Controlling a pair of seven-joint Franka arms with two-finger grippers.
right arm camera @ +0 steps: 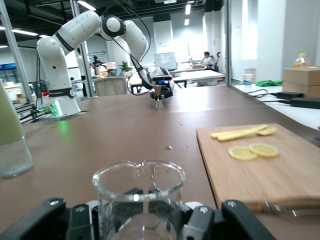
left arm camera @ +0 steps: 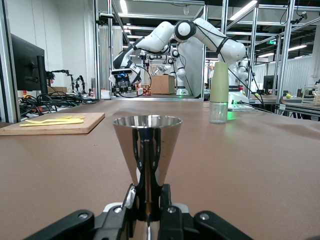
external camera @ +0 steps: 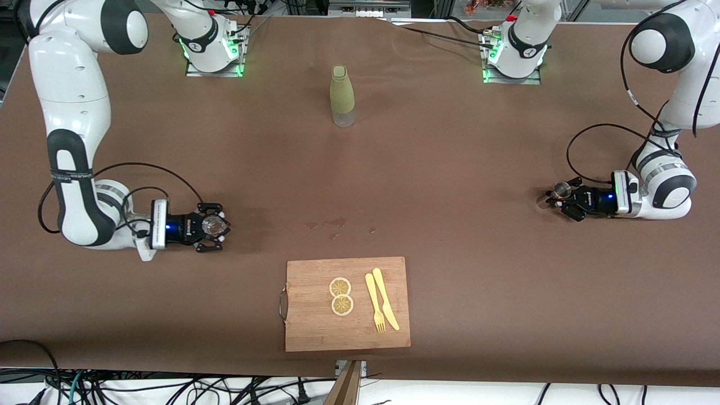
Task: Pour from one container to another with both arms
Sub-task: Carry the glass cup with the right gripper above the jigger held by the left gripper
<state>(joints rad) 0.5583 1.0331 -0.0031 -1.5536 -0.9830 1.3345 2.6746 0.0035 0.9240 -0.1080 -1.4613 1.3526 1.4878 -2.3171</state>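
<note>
Now both vessels are gripped, the jigger low at the brown surface (external camera: 450, 185), the beaker already lifted above it: the left end effector (external camera: 564, 198) clenches a conical steel jigger (left arm camera: 146, 150) at the left arm's end, the right end effector (external camera: 216, 226) a clear glass beaker (right arm camera: 138, 197) at the right arm's end. Likely next: lift the jigger too, bring them together, then tip one carefully over the other.

Bottle (external camera: 342, 97), cutting board (external camera: 347, 304) with lemon slices (external camera: 341, 296), fork (external camera: 374, 302), knife (external camera: 386, 298).

The glass beaker's (right arm camera: 138, 200) base is cut off by the right wrist view's edge, as is the metal cup's (left arm camera: 147, 155) foot by the left wrist view's.
</note>
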